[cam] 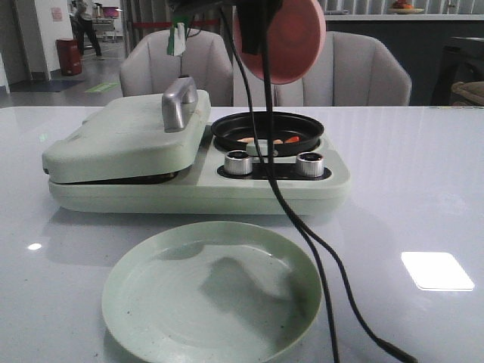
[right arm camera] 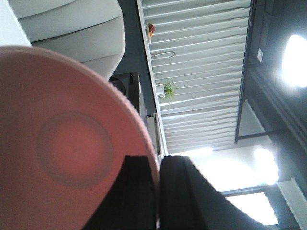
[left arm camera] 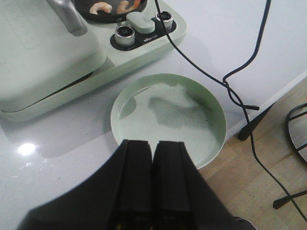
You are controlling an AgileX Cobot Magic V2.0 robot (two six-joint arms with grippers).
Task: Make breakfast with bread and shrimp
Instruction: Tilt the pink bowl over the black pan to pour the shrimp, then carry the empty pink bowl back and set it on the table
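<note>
Small orange-pink shrimp pieces lie in the black pan on the right side of the pale green breakfast maker; they also show in the left wrist view. My right gripper is shut on the rim of the pink bowl, which hangs tipped on its side above the pan. My left gripper is shut and empty, above the near rim of the empty green plate. No bread shows; the maker's lid is down.
The lid has a grey handle. Two silver knobs sit on the maker's front. A black cable runs from the right arm down past the plate. The table edge is near the plate. Chairs stand behind the table.
</note>
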